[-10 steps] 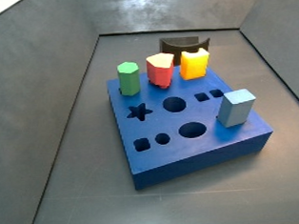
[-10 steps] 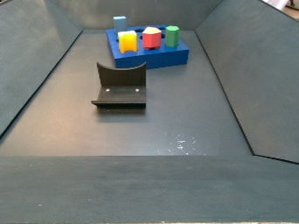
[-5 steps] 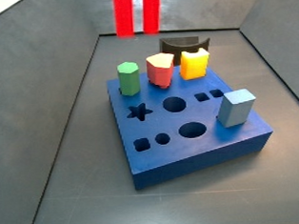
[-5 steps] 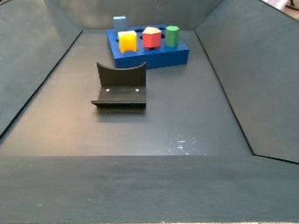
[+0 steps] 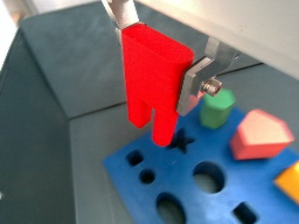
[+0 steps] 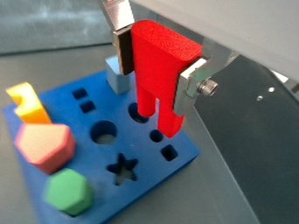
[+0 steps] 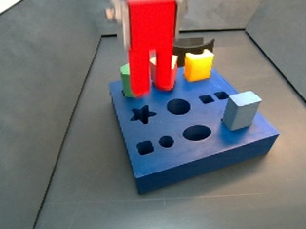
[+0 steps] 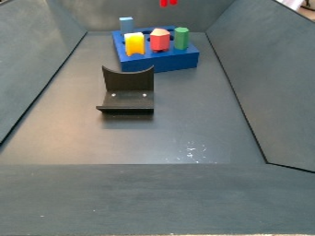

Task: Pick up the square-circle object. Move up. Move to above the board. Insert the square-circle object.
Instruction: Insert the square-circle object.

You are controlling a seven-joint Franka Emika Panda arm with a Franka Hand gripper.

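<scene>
Since half a second ago, the square-circle object [image 7: 152, 43] is coming lower over the board [image 7: 196, 133]. Silver fingers [image 5: 198, 79] of the gripper [image 6: 155, 54] are clamping its upper side edges, notched end down, above the board's far-left holes. It looks rigid, light and smooth, so holding high on the side edges suits it.

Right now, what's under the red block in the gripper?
The square-circle object, clamped in the gripper, hangs over the board, above its round holes and star hole in a wrist view. The block's legs cover the spot directly beneath.
</scene>
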